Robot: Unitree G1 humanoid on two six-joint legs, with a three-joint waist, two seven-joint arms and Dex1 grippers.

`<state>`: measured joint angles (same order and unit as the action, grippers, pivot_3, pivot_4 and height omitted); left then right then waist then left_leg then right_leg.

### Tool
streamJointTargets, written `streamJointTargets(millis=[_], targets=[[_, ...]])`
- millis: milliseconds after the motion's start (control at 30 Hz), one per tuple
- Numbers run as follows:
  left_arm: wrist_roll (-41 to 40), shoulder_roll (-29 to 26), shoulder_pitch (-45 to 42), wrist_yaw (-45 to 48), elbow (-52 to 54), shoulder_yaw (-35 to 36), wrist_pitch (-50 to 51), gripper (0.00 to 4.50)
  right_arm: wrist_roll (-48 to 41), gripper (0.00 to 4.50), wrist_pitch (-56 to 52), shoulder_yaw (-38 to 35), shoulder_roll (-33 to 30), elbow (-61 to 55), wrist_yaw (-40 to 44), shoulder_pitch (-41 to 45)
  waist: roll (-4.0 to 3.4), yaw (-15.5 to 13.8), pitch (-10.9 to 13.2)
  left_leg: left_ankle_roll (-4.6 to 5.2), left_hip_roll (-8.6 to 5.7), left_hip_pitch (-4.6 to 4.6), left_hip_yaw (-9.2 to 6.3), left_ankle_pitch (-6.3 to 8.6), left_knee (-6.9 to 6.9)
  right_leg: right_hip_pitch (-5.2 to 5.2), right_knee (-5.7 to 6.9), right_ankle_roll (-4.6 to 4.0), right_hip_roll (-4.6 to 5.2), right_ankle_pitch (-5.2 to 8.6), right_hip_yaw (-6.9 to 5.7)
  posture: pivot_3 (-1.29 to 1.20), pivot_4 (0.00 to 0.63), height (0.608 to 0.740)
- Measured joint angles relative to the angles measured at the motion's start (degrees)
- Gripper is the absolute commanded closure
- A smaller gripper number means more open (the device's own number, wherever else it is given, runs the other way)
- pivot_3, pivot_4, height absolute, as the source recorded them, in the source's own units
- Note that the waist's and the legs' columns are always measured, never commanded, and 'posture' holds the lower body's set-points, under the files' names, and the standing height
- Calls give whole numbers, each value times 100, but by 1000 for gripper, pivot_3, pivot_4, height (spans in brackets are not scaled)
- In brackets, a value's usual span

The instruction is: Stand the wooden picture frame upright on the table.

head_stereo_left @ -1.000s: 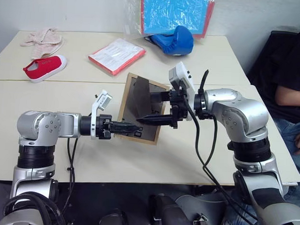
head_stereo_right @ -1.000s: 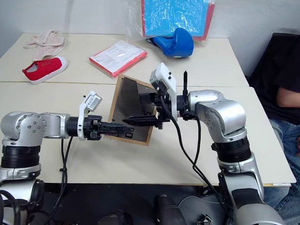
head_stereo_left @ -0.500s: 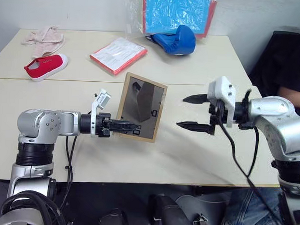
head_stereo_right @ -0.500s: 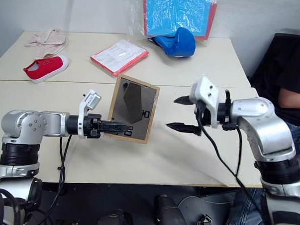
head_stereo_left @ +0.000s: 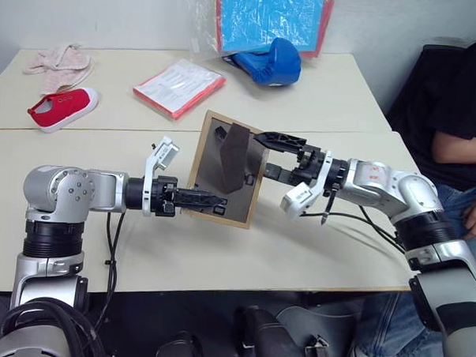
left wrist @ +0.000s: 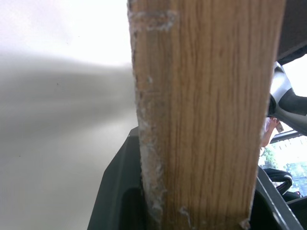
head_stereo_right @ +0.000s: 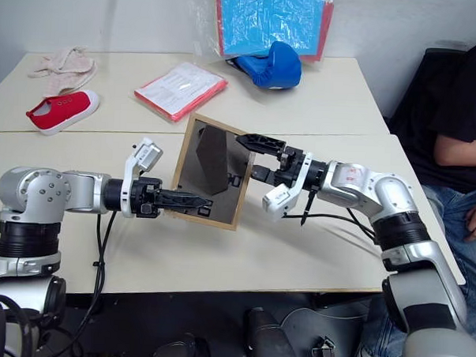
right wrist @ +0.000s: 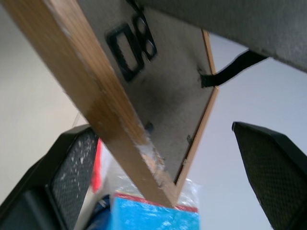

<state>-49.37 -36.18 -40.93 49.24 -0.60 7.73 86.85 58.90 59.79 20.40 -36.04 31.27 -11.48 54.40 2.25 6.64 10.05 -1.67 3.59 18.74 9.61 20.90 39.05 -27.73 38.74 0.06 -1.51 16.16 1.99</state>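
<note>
The wooden picture frame [head_stereo_left: 213,163] is held tilted nearly upright over the table [head_stereo_left: 338,230], its dark back panel facing me and its easel stand [head_stereo_left: 236,151] swung out. My left gripper [head_stereo_left: 216,201] is shut on the frame's lower left edge; the left wrist view shows that light-wood edge [left wrist: 206,120] clamped between its fingers. My right gripper [head_stereo_left: 269,154] is open, one finger above and one below the frame's upper right corner. In the right wrist view the frame's edge [right wrist: 96,96] runs between the spread fingers [right wrist: 72,165], apart from both pads.
At the back of the table lie a red shoe [head_stereo_left: 61,107], a pink cloth [head_stereo_left: 57,61], a red-edged packet [head_stereo_left: 179,87] and a blue glove [head_stereo_left: 267,61], with a blue board [head_stereo_left: 269,18] against the wall. A person [head_stereo_left: 461,133] sits at the right.
The right gripper left the easel stand, drew away to the right, then came back with its wrist rolled to straddle the frame's upper right corner. The left gripper kept its hold.
</note>
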Motion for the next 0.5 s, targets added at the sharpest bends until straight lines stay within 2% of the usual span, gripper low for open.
streamJointTargets(millis=[200, 233, 300, 333, 400, 500], targets=[[-120, -13, -64, 44, -37, 95, 63, 3290, 928, 2469, -102, 603, 21, 396, -1546, 307, 0, -4, 0, 0, 0, -1, 4, 0, -5, -1, 2, -2, 0, 1, 1, 0, 150, 740], [-173, -31, -53, 77, -49, 140, 73, 3290, 993, 2609, -114, 665, 21, 445, -1788, 355, 0, 4, 0, -1, 0, -3, 4, 0, -5, -1, 2, -2, 0, 1, 1, 0, 150, 740], [-242, -67, -53, 112, -46, 218, 77, 2570, 1081, 2747, -119, 756, 20, 525, -2054, 490, 0, 15, 0, -2, 0, -7, 6, -1, -5, 0, 5, -2, 0, 1, 2, 0, 150, 740], [-257, -90, -54, 106, -5, 246, 72, 2358, 1106, 2823, -124, 850, 20, 604, -2136, 580, 0, 20, 0, -3, 0, -12, 6, -1, -6, 5, 5, -3, 0, 2, 1, 0, 150, 740], [-310, -147, -51, 92, 35, 292, 82, 1669, 1198, 3282, -115, 987, 17, 685, -2252, 702, 0, 28, 0, -4, -1, -21, 6, -1, -10, 12, 5, -4, 0, 2, 3, 0, 150, 740], [-349, -422, 105, 85, 225, 443, 96, 704, 1228, 3281, -77, 1201, 15, 749, -2293, 817, 0, 84, 0, -4, -1, -22, 7, -1, -18, 11, 3, -5, 0, 3, 4, 0, 150, 740]])
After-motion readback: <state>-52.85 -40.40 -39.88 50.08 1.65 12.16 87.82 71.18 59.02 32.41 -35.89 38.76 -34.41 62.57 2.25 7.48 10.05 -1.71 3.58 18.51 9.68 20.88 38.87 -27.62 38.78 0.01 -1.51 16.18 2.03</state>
